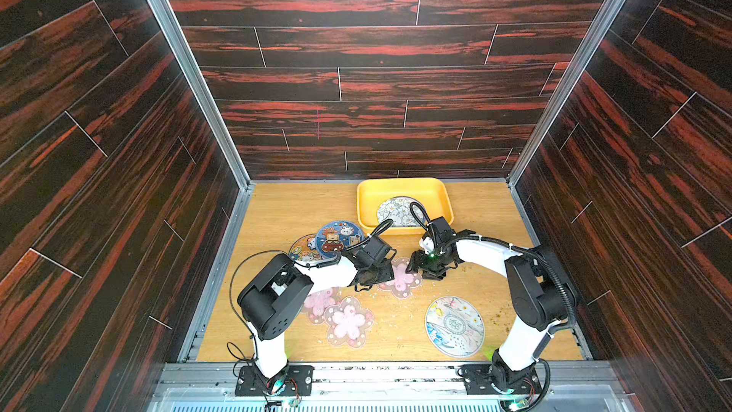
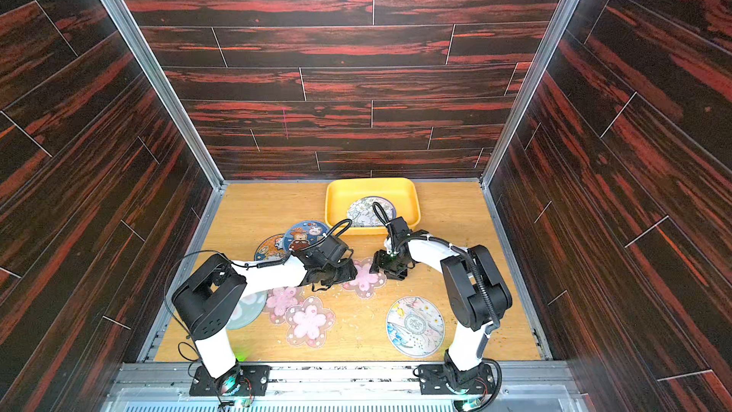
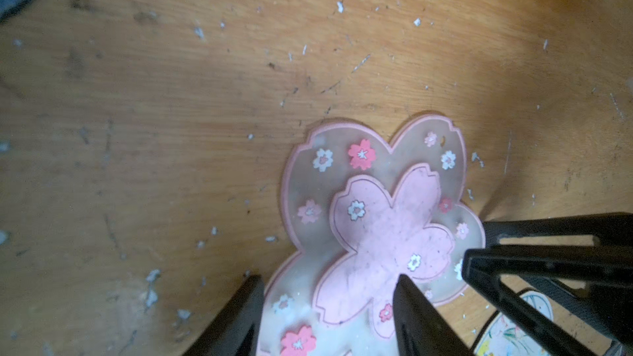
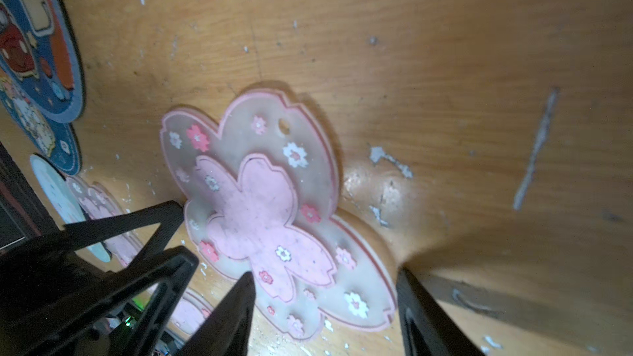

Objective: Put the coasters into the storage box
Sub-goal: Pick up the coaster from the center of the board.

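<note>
At the far side of the wooden table (image 1: 285, 208) stands the yellow storage box (image 1: 380, 192). It holds a round white floral coaster (image 1: 396, 212), lying flat on the bottom near the front wall. The remaining coasters lie on the table outside the box. Two blue cartoon coasters (image 1: 338, 237) overlap near its left front corner, two pink blossom mats (image 1: 348, 321) overlap beside the left arm (image 1: 273, 299), and a pale round coaster (image 1: 454, 326) lies alone beside the right arm (image 1: 534, 291). One more pink blossom coaster (image 1: 404, 277) lies in the middle of the table, between the two grippers.

Both arms are bent at the elbow and reach inward, so the wrists meet over this middle coaster from opposite sides, pointing downward. The left gripper (image 3: 327, 277) has its jaws spread: one finger (image 3: 411, 309) stands over the pink centre and the other at the mat's edge. The right gripper (image 4: 325, 272) is spread in the same way, one finger (image 4: 233, 313) above the mat, the other finger (image 4: 416, 313) just outside its rim. Whether the fingers press on the mat, I cannot tell.
</note>
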Controlling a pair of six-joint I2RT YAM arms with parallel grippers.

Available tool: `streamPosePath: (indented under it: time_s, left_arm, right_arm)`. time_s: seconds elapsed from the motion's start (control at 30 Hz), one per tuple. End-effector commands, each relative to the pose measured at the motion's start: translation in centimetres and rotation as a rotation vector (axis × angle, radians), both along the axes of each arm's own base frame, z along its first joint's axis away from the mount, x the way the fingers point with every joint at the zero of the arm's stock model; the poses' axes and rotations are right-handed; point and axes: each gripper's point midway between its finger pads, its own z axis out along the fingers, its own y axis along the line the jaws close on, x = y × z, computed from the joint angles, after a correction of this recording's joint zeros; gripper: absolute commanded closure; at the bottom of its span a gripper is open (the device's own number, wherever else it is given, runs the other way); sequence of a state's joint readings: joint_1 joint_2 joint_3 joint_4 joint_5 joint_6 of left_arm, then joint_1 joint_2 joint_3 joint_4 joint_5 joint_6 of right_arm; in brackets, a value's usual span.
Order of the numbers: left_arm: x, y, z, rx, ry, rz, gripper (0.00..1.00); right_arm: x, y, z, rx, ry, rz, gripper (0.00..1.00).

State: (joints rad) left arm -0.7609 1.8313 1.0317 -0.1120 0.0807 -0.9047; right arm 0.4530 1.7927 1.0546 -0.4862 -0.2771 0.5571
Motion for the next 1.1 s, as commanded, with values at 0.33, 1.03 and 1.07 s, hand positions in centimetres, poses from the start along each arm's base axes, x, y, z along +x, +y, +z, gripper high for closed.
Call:
streamPosePath:
  time_s: [0.33,1.03,1.07]
  left_arm:
    - [-2.3,0.4,-2.8,0.035,0.111,-0.041,0.38]
    - [-1.5,3.1,2.0,-0.024,0.022,0.044,0.3]
    - [-1.5,3.6,2.2,-0.025,0.018,0.057,0.3]
  right_arm:
    - [-1.4,1.3,-1.9,0.009,0.073,0.029,0.6]
    - [0.4,0.9,5.2,0.078,-0.067,0.012,0.98]
    - [0.6,0.9,6.2,0.086,-0.075,0.014,0.99]
